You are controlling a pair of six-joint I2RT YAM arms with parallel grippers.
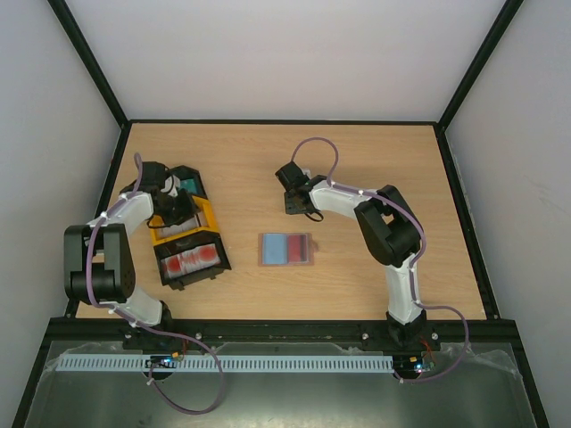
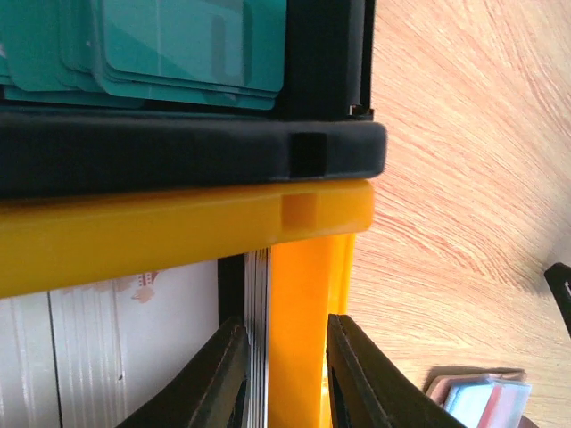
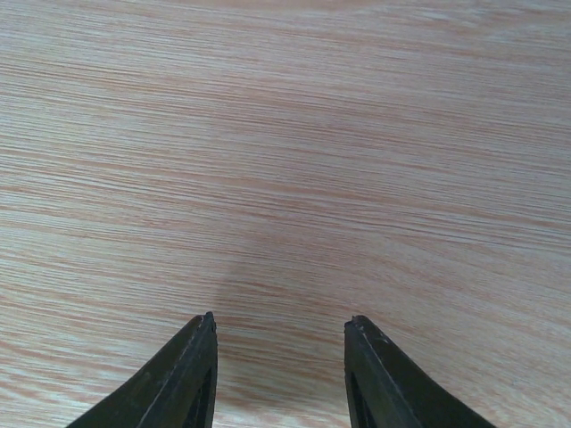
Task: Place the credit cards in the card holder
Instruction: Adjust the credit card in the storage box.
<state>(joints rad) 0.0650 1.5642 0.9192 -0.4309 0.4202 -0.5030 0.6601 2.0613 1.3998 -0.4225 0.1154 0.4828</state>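
Visitor: Cards first, where are the credit cards (image 1: 190,259) sitting?

Me: Most lie in trays on my left-arm side of the card holder (image 1: 285,249). There is a red-and-white batch and a teal batch in the black trays (image 2: 178,152), and pale ones in the yellow tray (image 2: 134,241) between them. A blue card and a red one show on the open holder's inside. Whether they are properly slotted I cannot tell.

Visitor: And your fingers?

Me: My left fingers (image 2: 357,383) are set narrow but not shut. They stand either side of the yellow tray's wall and the edge of the pale stack, and I cannot tell if they pinch anything. My right fingers (image 3: 183,383) are about half open with nothing between them, over bare table (image 3: 285,134) just beyond the holder, on the side away from my bases.

Visitor: How will a card handle?

Me: Light, stiff and slick, I reckon, and very thin. Flat in a stack it offers no face to grip, so I would pinch one free edge across its thickness, clear of the tray wall. The risk is two cards lifting together, or one sliding out. The holder looks soft and light, so it may skid when a card is pushed in
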